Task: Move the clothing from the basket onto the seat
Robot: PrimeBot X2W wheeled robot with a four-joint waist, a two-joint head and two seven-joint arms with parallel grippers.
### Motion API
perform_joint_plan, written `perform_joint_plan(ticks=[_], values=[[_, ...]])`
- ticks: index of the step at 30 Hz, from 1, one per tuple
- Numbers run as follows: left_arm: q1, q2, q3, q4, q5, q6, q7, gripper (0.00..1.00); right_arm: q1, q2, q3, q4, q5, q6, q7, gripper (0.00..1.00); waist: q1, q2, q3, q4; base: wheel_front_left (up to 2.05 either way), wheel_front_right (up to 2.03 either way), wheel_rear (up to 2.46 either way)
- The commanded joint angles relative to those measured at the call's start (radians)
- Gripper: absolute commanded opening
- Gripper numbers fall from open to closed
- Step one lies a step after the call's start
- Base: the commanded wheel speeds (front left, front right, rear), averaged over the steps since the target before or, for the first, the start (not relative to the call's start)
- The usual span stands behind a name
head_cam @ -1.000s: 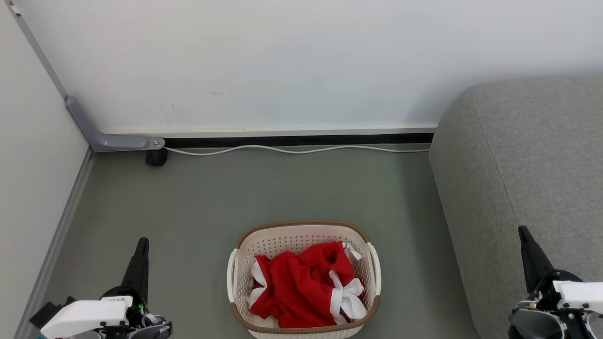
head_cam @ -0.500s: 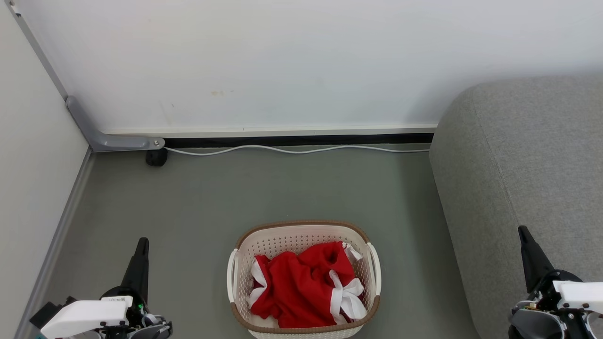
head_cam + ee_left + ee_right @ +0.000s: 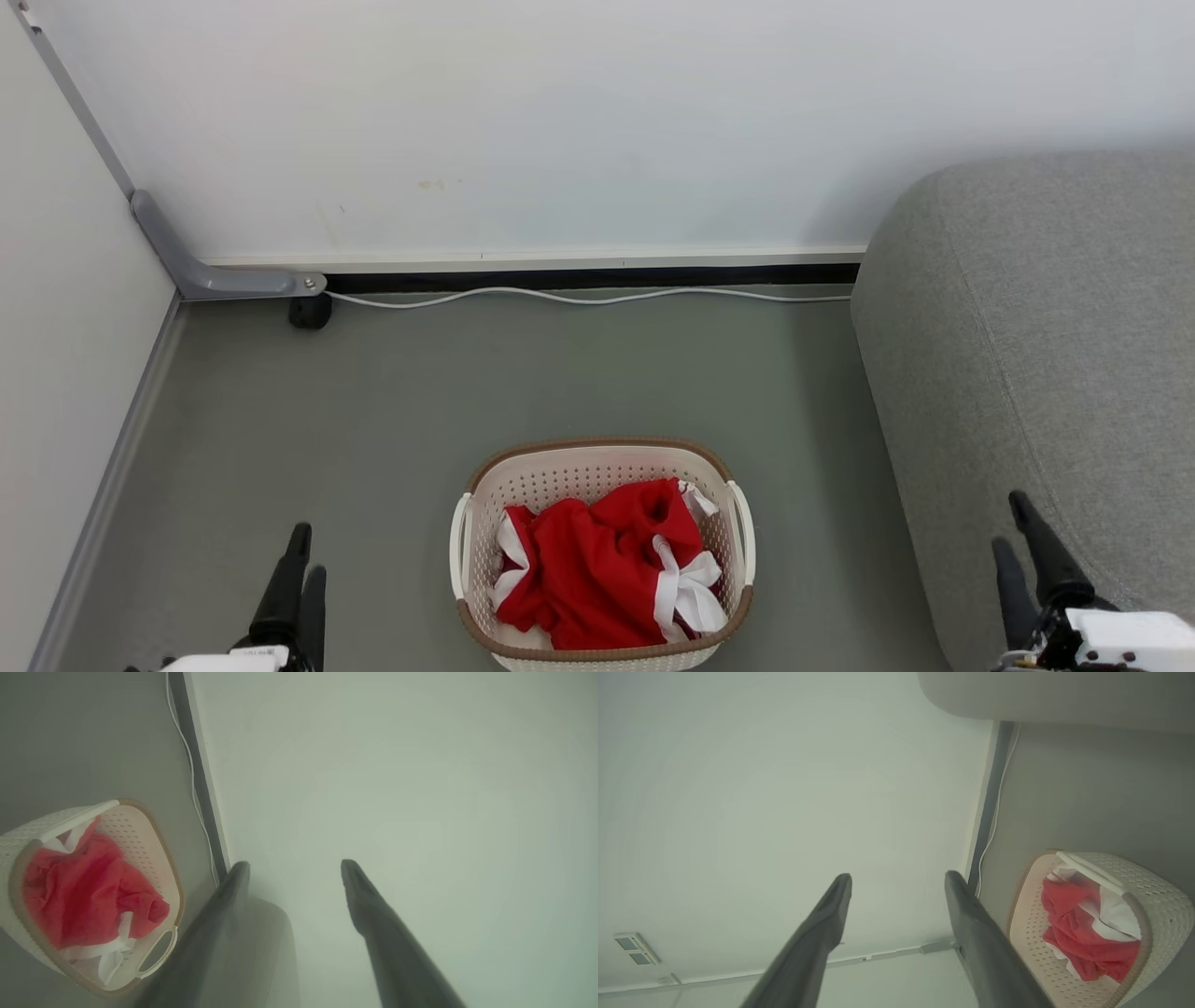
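Red clothing (image 3: 597,569) crumpled in perforated basket (image 3: 597,442), rounded grey fabric seat (image 3: 1055,327), left hand (image 3: 308,549) released, right hand (image 3: 1006,519) released

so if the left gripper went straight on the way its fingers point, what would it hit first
Most likely the plain white wall. In the left wrist view the left gripper aims squarely at it, and the cream perforated plastic basket sits well off to one side. How far away the wall is can't be judged.
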Motion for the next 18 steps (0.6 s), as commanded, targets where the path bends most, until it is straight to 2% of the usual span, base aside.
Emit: perform_joint_plan(ticks=[1, 7, 11, 18], values=[[-0.007, 0.002, 0.0, -0.005, 0.001, 0.0, -0.002, 1.0, -0.006, -0.003, 0.0, -0.006, -0.001, 0.0, -0.001, 1.0, 0.0, 0.0, 0.001, 0.0, 0.0, 0.0, 0.0], [-0.025, 0.004, -0.007, -0.005, 0.006, 0.0, -0.017, 1.0, -0.022, -0.009, 0.009, -0.012, -0.007, 0.0, -0.009, 1.0, 0.0022, 0.0, 0.001, 0.0, 0.0, 0.0, 0.0], [-0.033, 0.008, -0.015, -0.004, 0.013, -0.001, -0.029, 1.0, -0.029, -0.015, 0.019, -0.015, -0.014, 0.0, -0.019, 1.0, 0.0002, 0.0, 0.002, 0.0, 0.0, 0.0, 0.0], [-0.052, 0.018, -0.033, -0.004, 0.041, -0.001, -0.052, 1.0, -0.048, -0.036, 0.048, -0.019, -0.036, 0.001, -0.047, 1.0, 0.0, 0.0, 0.006, -0.001, 0.0, 0.0, 0.0]])
